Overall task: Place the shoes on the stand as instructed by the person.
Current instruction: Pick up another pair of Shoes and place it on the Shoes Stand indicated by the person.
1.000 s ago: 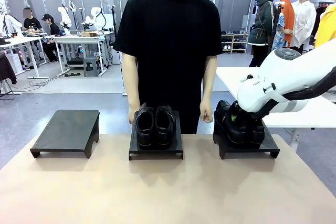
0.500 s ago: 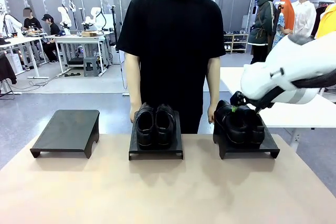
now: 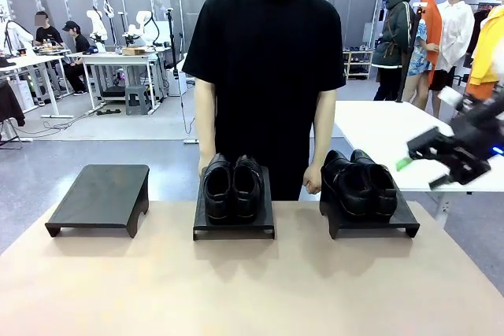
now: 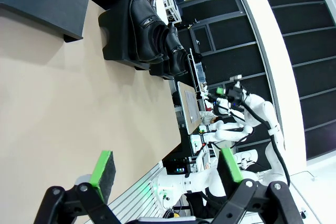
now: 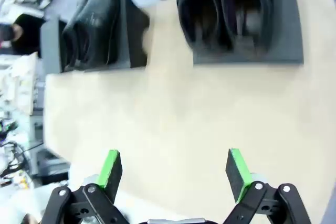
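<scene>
Two pairs of glossy black shoes stand on black stands at the table's far edge. One pair [image 3: 232, 186] fills the middle stand [image 3: 234, 226]; the other pair [image 3: 362, 184] rests on the right stand [image 3: 370, 222]. The left stand [image 3: 98, 194] is bare. My right gripper [image 3: 409, 156] hangs open in the air to the right of the right pair, holding nothing; its wrist view shows its open gripper [image 5: 173, 171] above the table, with the right pair [image 5: 226, 3] ahead. My left gripper [image 4: 165, 169] is open over the tabletop. The person [image 3: 264, 60] stands behind the middle stand, arms down.
The tan tabletop [image 3: 236, 289] stretches in front of the stands. A white table [image 3: 370, 127] stands behind at the right, near my right arm. Other people and work tables are far in the background.
My right arm has pulled up and away to the right from the right pair of shoes, which stays on the right stand. The other shoes and stands have not moved.
</scene>
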